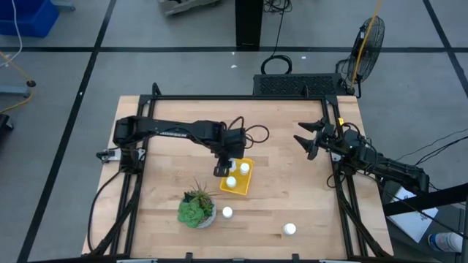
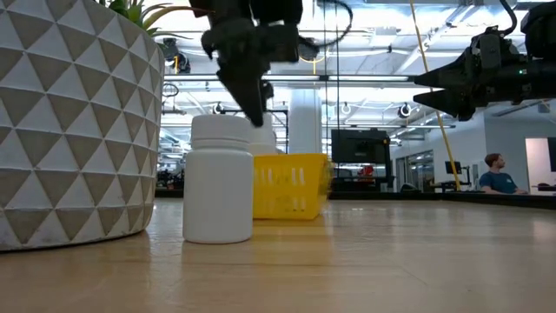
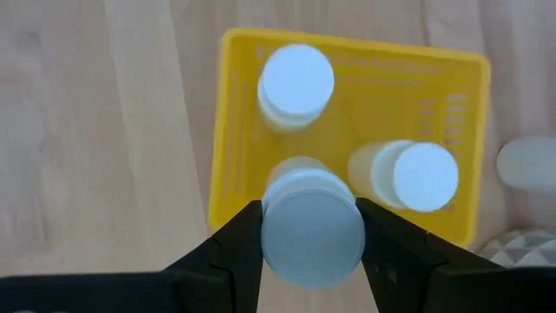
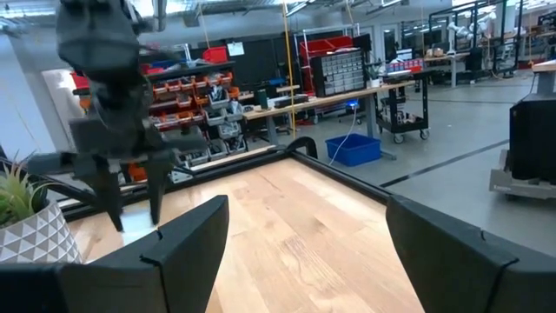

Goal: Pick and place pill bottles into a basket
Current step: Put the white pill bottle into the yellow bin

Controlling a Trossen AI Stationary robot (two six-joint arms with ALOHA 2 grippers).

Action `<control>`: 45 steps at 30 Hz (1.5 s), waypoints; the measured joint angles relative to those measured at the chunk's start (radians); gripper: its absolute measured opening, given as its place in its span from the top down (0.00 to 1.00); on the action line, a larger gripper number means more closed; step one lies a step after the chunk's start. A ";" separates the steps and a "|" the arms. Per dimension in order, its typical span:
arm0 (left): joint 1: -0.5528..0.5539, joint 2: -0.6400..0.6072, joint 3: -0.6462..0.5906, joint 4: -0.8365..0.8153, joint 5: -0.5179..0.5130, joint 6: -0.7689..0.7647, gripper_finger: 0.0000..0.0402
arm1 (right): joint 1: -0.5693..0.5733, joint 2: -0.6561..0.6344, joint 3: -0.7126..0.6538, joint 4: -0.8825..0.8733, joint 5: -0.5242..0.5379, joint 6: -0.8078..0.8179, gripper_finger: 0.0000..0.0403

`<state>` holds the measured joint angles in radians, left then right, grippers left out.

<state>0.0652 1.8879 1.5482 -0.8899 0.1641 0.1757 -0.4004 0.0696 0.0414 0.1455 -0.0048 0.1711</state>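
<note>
The yellow basket lies mid-table with two white pill bottles standing in it. My left gripper hangs over the basket's left edge, shut on a third pill bottle. Two more pill bottles stand loose on the table's near side, one beside the plant and one farther right. At the table's right edge, raised, my right gripper is open and has nothing in it. My left gripper pinches the pill bottle between its two fingers, one on each side of the bottle's upper part, just under the cap. The fingers come steeply from above. The bottle hangs upright, lifted clear, over the basket's edge.
A green potted plant in a white patterned pot stands close to the basket's near left. A black frame runs around the wooden table. Bare wood lies between the basket and my right gripper.
</note>
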 joint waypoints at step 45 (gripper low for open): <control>-0.021 0.078 0.046 0.016 -0.079 -0.058 0.02 | 0.000 0.016 0.000 0.000 0.000 -0.003 0.25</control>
<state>0.0444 1.9663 1.5945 -0.8744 0.0848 0.1172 -0.4000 0.0856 0.0414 0.1459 -0.0051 0.1682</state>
